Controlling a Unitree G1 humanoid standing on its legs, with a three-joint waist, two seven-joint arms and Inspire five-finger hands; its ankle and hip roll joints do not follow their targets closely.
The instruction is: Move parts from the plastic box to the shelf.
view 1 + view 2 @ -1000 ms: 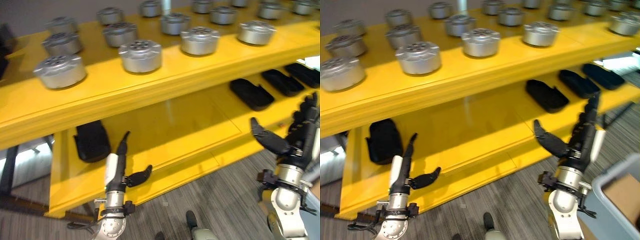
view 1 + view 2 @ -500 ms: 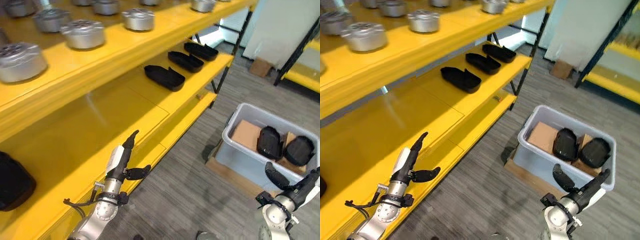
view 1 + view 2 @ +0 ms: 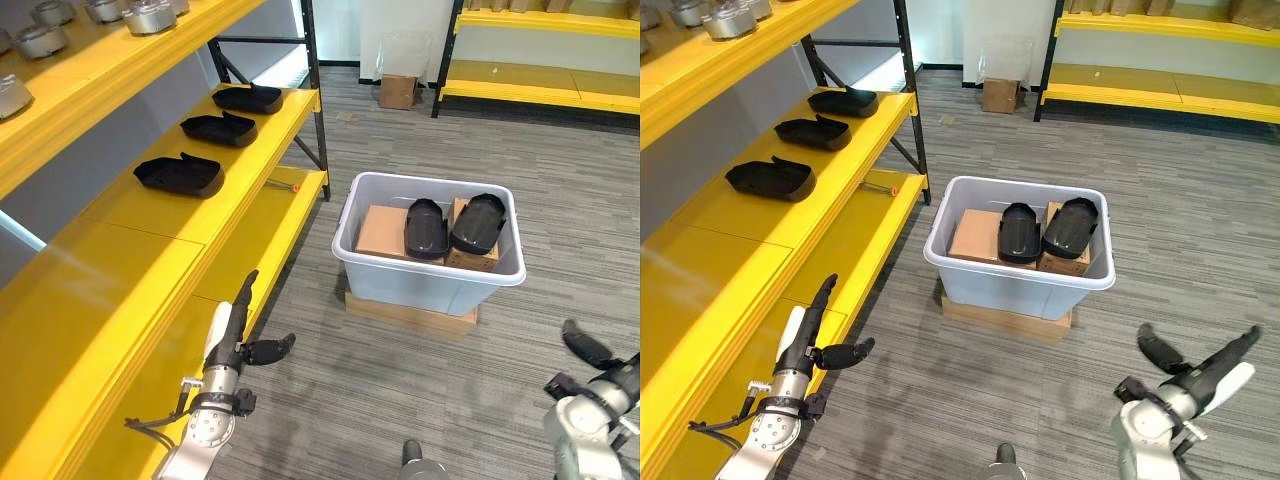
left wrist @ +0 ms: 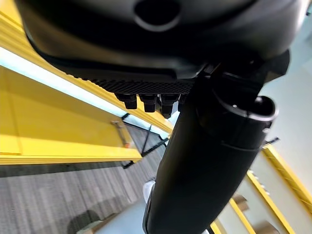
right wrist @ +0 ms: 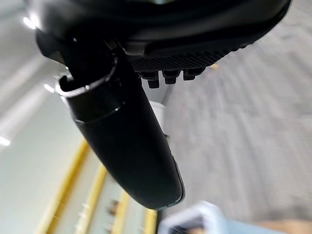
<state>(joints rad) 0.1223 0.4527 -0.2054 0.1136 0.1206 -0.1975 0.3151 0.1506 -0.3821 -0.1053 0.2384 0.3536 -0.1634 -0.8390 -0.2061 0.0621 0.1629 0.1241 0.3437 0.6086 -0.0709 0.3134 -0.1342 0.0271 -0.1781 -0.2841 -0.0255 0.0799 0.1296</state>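
The grey translucent plastic box [image 3: 430, 272] stood on the carpeted floor [image 3: 560, 180], holding two glossy black moulded parts [image 3: 450, 225] propped on brown cardboard cartons [image 3: 382, 231]. Four matching black parts [image 3: 180, 175] lay along the yellow steel shelf [image 3: 150, 230] (each well apart). Left hand [image 3: 238, 325] hung beside the shelf, fingers straight, thumb spread; right hand [image 3: 1200, 372] likewise open, empty.

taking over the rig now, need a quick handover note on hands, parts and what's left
Left robot hand: open, holding nothing, beside the shelf.
Right robot hand: open, holding nothing, low over the floor.
Done: four black parts lie on the shelf's middle level.
Left: two black parts sit in the grey plastic box on cardboard boxes. Neither is grasped yet.
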